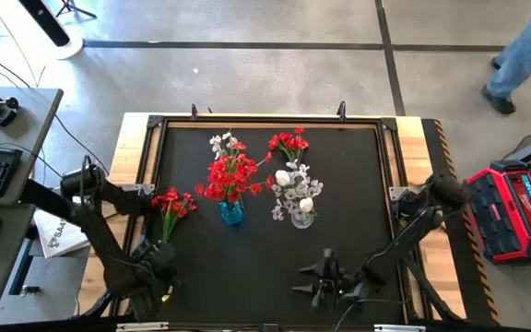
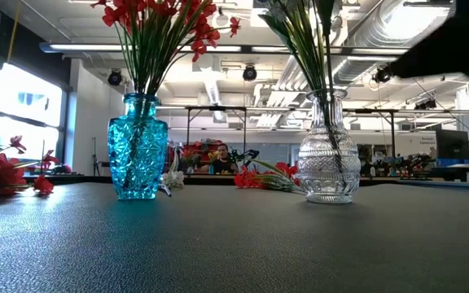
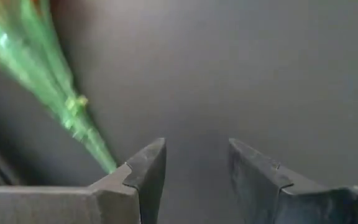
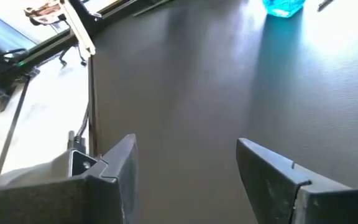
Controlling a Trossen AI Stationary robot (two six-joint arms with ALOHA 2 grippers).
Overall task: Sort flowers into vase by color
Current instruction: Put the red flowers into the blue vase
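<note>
A red sprig (image 1: 171, 208) lies on the tabletop (image 1: 358, 231), blossoms far, stems near, toward the left pincer (image 1: 158, 261), whose fingers stand apart and empty.

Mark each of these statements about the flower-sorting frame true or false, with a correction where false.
1. The blue vase holds red flowers. True.
2. The clear vase stands empty. False: white flowers are in it.
3. A red sprig lies on the table by the left gripper. True.
4. The right gripper is holding a white sprig. False: its fingers are open with nothing between them.
5. No loose flowers remain at the table's far side. False: a red sprig and a white one lie there.
</note>
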